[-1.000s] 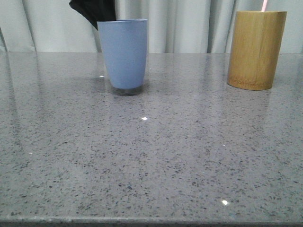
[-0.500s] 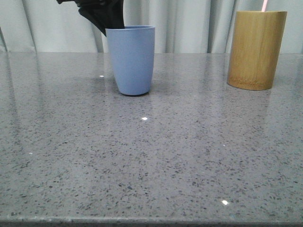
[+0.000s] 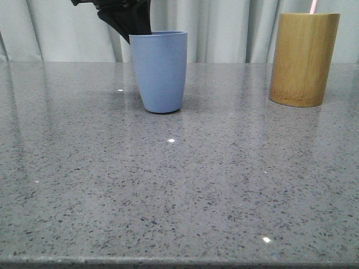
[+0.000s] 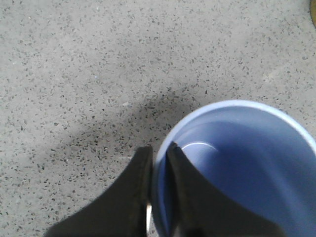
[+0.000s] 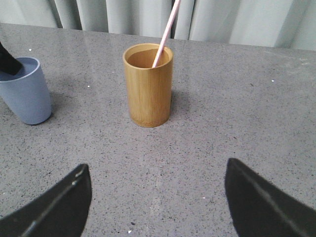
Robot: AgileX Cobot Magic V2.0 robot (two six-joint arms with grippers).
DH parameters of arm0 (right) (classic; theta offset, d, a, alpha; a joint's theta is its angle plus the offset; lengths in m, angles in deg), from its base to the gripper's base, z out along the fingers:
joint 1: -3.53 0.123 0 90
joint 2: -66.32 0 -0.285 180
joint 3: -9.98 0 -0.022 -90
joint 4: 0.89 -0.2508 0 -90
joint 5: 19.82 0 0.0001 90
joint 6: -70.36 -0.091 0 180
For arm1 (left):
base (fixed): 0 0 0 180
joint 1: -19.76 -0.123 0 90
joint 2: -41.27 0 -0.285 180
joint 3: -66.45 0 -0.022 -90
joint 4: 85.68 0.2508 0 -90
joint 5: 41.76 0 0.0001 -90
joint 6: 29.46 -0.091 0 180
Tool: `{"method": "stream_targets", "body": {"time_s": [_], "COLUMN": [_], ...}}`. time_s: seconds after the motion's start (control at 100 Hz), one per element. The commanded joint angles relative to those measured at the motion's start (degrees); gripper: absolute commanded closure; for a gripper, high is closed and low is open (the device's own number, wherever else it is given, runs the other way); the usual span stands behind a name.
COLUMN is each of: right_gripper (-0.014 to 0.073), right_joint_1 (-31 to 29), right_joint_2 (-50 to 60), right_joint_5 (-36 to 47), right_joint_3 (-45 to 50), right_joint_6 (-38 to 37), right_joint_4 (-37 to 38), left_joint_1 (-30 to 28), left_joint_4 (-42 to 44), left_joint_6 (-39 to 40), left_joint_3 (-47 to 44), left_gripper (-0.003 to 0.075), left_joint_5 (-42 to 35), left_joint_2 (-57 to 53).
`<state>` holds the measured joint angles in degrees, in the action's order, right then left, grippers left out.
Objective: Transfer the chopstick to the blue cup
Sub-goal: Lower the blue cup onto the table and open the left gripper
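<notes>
The blue cup [image 3: 160, 70] stands upright on the grey table, left of centre in the front view. My left gripper [image 3: 130, 25] is shut on its rim, one finger [image 4: 182, 192] inside the cup [image 4: 247, 163] and the other outside. The cup also shows in the right wrist view [image 5: 25, 91]. A pale pink chopstick [image 5: 166, 32] leans in the tan bamboo cylinder [image 5: 148, 84], which stands at the right in the front view [image 3: 303, 59]; only the chopstick's tip [image 3: 313, 6] shows there. My right gripper [image 5: 157, 173] is open and empty, above the table in front of the bamboo cylinder.
The speckled grey table [image 3: 179, 185] stretches towards its front edge. Pale curtains [image 3: 224, 28] hang behind the table.
My left gripper has carried the blue cup to the right and set it down on the table; its grip on the rim stays shut. The bamboo cylinder has not moved.
</notes>
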<state>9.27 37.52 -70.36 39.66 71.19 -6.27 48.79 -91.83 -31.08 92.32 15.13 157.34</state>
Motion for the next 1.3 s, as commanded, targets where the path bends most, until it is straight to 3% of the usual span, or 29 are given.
{"method": "stream_targets", "body": {"time_s": [0.0, 0.27, 0.37, 0.96, 1.29], "right_gripper": [0.0032, 0.0032, 0.0032, 0.0032, 0.0032], "right_joint_1": [0.08, 0.08, 0.08, 0.08, 0.08], "right_joint_2": [-1.08, -1.08, -1.08, -1.08, -1.08], "right_joint_5": [4.61, 4.61, 4.61, 4.61, 4.62], "right_joint_3": [-1.67, -1.67, -1.67, -1.67, -1.67], "right_joint_6": [0.27, 0.27, 0.27, 0.27, 0.27], "right_joint_4": [-0.09, -0.09, -0.09, -0.09, 0.39], "left_joint_1": [0.53, 0.53, 0.53, 0.53, -3.01], "left_joint_4": [-0.04, -0.04, -0.35, -2.49, 0.38], "left_joint_6": [-0.07, -0.17, -0.17, -0.17, 1.62], "left_joint_3": [1.46, 1.46, 1.67, 12.07, 12.9], "left_gripper": [0.0689, 0.036, 0.0289, 0.029, 0.029], "left_joint_5": [-1.27, 0.03, 0.03, 6.36, 6.4], "left_joint_2": [-2.19, -2.19, -2.31, -3.16, -11.49]}}
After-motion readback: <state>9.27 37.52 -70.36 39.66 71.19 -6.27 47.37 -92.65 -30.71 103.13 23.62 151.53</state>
